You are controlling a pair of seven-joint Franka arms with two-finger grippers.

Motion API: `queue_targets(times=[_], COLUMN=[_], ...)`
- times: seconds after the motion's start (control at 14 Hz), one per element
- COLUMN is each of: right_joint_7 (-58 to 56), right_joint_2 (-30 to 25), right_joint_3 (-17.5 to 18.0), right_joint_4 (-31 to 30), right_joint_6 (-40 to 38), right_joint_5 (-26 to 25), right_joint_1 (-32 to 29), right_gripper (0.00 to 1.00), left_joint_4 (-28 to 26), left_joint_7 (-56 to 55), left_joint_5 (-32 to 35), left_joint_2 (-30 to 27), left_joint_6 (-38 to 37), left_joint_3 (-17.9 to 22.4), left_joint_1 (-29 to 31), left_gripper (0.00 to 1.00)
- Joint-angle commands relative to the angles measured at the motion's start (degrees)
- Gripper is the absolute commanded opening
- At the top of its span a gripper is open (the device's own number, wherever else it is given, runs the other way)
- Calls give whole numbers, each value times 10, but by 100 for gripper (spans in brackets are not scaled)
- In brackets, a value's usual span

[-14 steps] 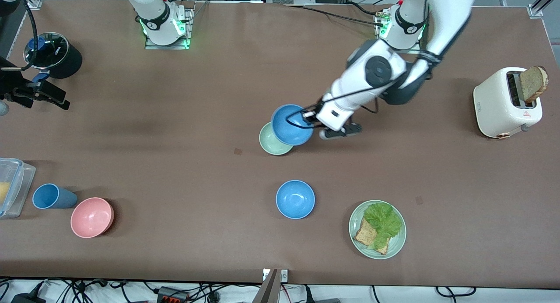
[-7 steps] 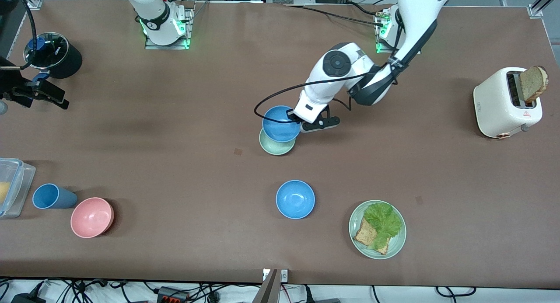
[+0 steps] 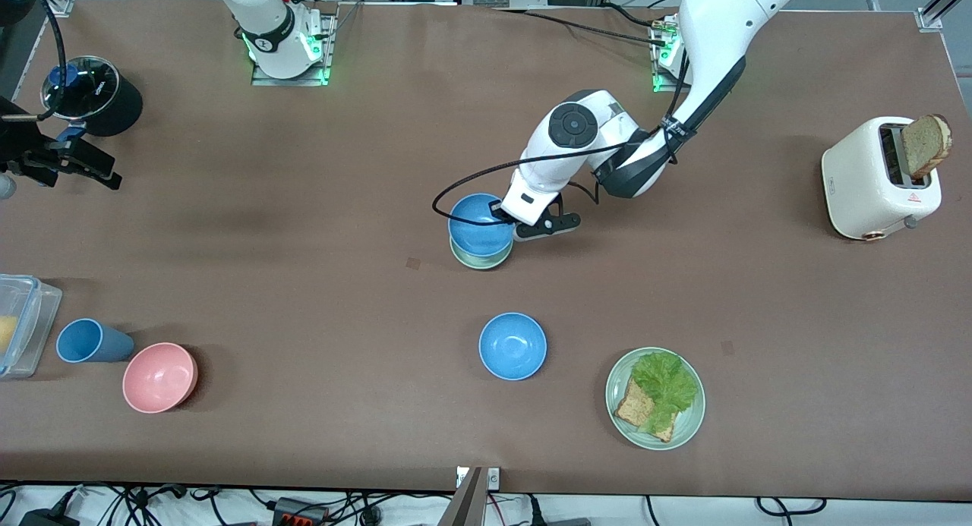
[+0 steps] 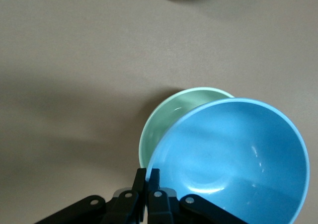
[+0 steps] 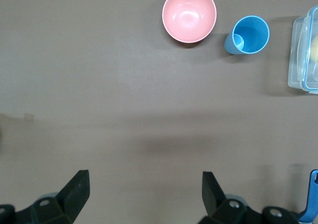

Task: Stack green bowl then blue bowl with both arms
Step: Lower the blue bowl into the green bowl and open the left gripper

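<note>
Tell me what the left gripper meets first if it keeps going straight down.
Probably the green bowl: the left gripper, shut on the blue bowl at its rim, holds it over the green one, slightly off-centre.

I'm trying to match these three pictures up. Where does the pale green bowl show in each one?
Front view: the green bowl sits mid-table, mostly covered by the blue bowl that the left gripper holds by its rim.
Left wrist view: the green bowl peeks out from under the blue bowl.
Right wrist view: not in it.
Shared landmark: the blue bowl, seen in the front and left wrist views.
</note>
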Motion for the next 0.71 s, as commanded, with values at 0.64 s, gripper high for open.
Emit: queue_targets(times=[0.64], right_joint_7=[-9], right_joint_2=[-17], right_joint_3=[2], right_joint_4=[-12], right_joint_6=[-2], right_joint_5=[-6], right_joint_1=[-3], right_gripper=[100], left_joint_4=[43], left_joint_7=[-45], left_joint_5=[17], left_joint_2=[0], left_joint_6=[-46], left_joint_3=[-4], left_joint_1=[25], left_gripper=[26])
